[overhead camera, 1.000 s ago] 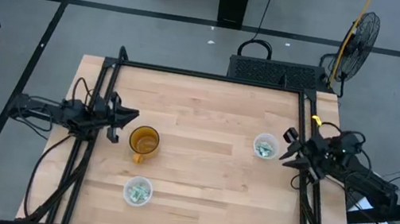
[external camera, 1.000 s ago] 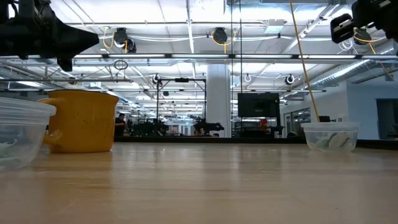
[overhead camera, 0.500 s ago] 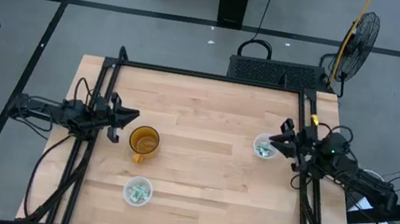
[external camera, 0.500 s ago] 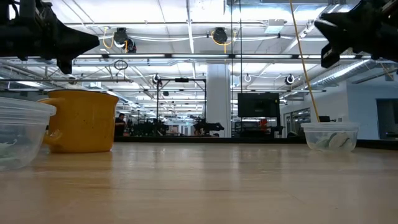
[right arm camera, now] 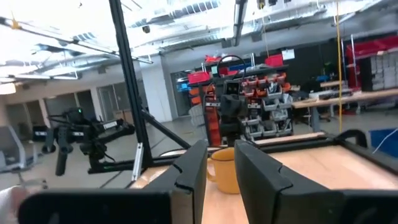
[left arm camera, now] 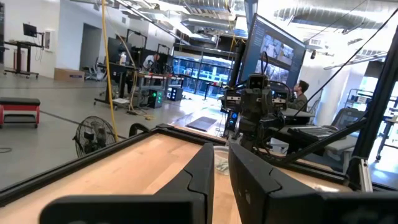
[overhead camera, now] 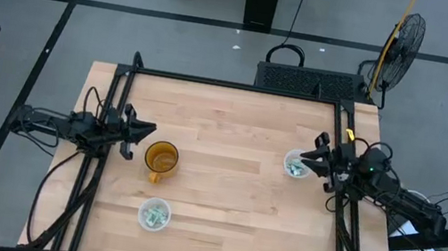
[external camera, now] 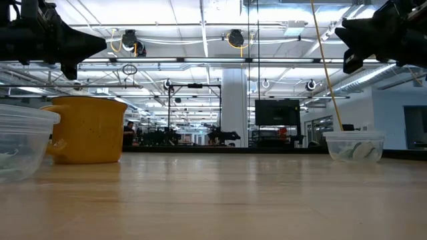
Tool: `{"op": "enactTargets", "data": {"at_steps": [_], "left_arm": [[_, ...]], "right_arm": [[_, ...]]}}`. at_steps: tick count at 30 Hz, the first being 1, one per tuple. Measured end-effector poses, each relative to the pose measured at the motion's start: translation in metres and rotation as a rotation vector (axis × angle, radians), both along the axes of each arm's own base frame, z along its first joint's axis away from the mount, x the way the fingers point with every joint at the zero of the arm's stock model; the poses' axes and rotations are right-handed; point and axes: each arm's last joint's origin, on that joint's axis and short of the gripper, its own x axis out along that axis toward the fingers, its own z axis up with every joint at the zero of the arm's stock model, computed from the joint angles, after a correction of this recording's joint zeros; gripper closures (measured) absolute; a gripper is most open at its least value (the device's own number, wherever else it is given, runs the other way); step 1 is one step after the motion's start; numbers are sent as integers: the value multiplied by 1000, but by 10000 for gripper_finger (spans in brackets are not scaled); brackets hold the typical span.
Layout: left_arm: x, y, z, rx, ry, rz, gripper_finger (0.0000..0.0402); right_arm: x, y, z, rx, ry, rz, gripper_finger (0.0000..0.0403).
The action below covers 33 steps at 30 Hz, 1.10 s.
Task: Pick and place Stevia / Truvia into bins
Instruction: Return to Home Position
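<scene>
Two clear cups point(overhead camera: 296, 165) on the wooden table point(overhead camera: 234, 118), well apart, each with pale green-and-white Stevia packets point(overhead camera: 295, 166) inside. One just beside the right gripper point(overhead camera: 312, 160). The front cup point(overhead camera: 154, 214) near the table's front edge on the left arm's side, nearer the front than an amber-orange cup point(overhead camera: 161, 158). No loose packet to be seen on the bare wood, so sorting judged finished, with only the retreat to rest remaining.

Judging by look: feather-light, thin, limp paper with loose grains shifting inside. Apt to bend, or to slide flat on the wood, rather than resist. Best taken across the short width near the middle, or by a raised edge, with a gentle pinch. No strength needed, and crumpling the main risk. Inside a cup, leaning on one another, probably harder to single out.

Right gripper high above the table in the low view, aimed inward across the boards. Tips over or just beside the nearby cup's rim, cannot tell which from above. Arm folded back along the right edge. Fingers parted by a modest gap in the wrist view, gripping nothing, only the amber-orange cup showing far off between them.

Left gripper point(overhead camera: 138, 130) likewise raised at the left edge, pointing inward at the amber-orange cup, arm tucked behind it. Fingers a narrow slit apart, empty.
</scene>
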Motion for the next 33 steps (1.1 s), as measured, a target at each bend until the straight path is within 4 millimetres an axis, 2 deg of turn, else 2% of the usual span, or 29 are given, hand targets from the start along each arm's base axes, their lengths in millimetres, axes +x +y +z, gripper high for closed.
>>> {"op": "enactTargets", "data": {"at_steps": [3, 33], "left_arm": [[0, 0, 0, 0, 0, 0, 350], [0, 0, 0, 2, 0, 1, 350]], "right_arm": [[0, 0, 0, -42, -4, -10, 328], [0, 0, 0, -33, -3, -7, 328]]}}
